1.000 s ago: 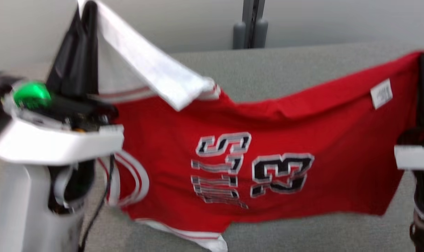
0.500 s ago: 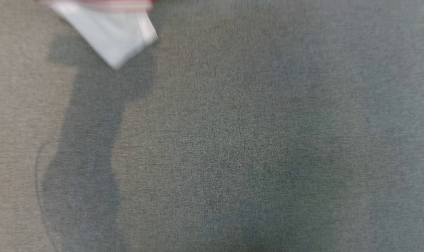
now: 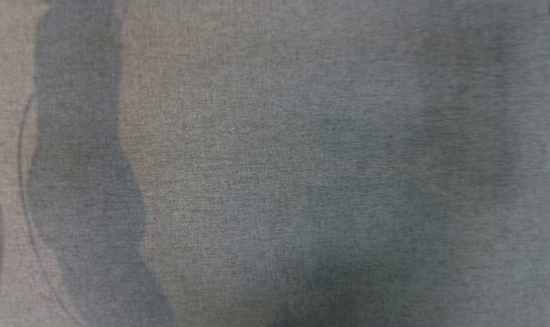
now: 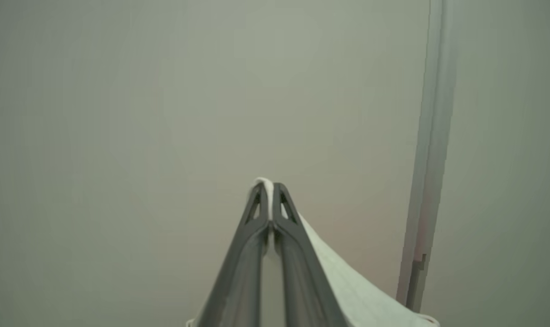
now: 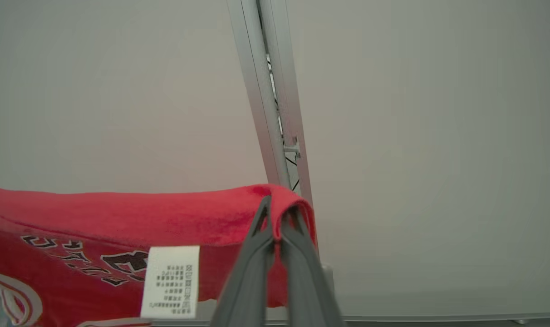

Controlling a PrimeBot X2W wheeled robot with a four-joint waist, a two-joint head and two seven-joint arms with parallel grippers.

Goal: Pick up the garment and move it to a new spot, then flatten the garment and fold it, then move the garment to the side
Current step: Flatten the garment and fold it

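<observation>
While left hand (image 4: 270, 187) and right hand (image 5: 277, 212) clamp the garment (image 5: 120, 218), its lower part is cropped.

Red garment (image 5: 98, 215), seemingly white-edged

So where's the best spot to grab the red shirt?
Probably the top edge of the shirt, one pinch at each end, coming from below. The right gripper is shut on it by the label, the left gripper on the white trim, so it hangs spread between them.

Slim dark-grey fingers (image 4: 250, 250), triangular tip cut-outs
</observation>
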